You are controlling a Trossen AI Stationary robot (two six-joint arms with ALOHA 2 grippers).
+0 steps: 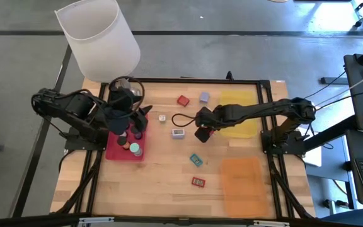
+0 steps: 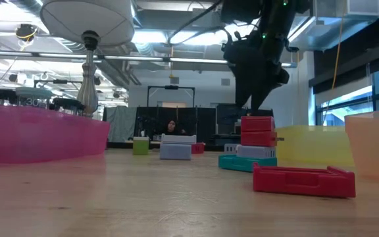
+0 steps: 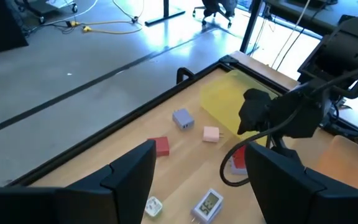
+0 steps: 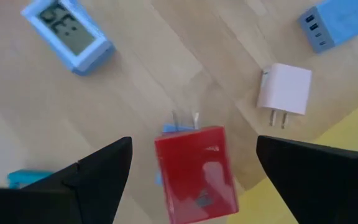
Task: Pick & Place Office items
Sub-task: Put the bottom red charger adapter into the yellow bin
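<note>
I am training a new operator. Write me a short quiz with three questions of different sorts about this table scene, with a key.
1. True or false: the right tool hangs open above a red charger.
2. Which tray lies under the left tool? A pink tray, B yellow tray, C orange tray.
3. Fill in: beside the white charger lies a blue ____.

Key: 1 true; 2 A; 3 charger.

Below my open right fingers a red plug block (image 4: 197, 171) lies prongs sideways on a lavender charger, a pink plug (image 4: 284, 90) and another lavender charger (image 4: 340, 22) beyond it, a small white clock (image 4: 68, 32) to its left.
</note>
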